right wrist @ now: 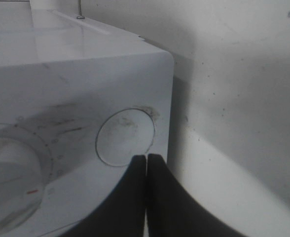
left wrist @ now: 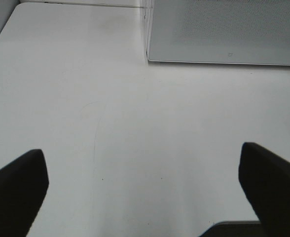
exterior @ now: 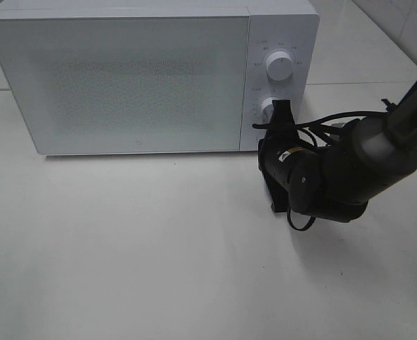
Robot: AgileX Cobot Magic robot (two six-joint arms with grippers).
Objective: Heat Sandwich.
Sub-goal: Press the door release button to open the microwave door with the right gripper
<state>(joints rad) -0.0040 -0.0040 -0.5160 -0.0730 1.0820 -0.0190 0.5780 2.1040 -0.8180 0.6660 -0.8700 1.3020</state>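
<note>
Right pincer (right wrist: pixel 146 159), tips pressed together, sits just at the microwave (exterior: pixel 123 78)'s round button (right wrist: pixel 125 137); a square, steady push should serve. Left pincer (left wrist: pixel 142 170) gapes over the table (left wrist: pixel 135 113). Sandwich is nowhere in sight

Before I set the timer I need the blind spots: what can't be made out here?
Sandwich: in no view; the dotted door of the microwave hides its inside.
Lower knob: exterior view, partly covered by the right tool.
Dial markings: too small in exterior view, blurred in right wrist view.
Left tool: only two fingertips, cut by the left wrist frame edge.
</note>
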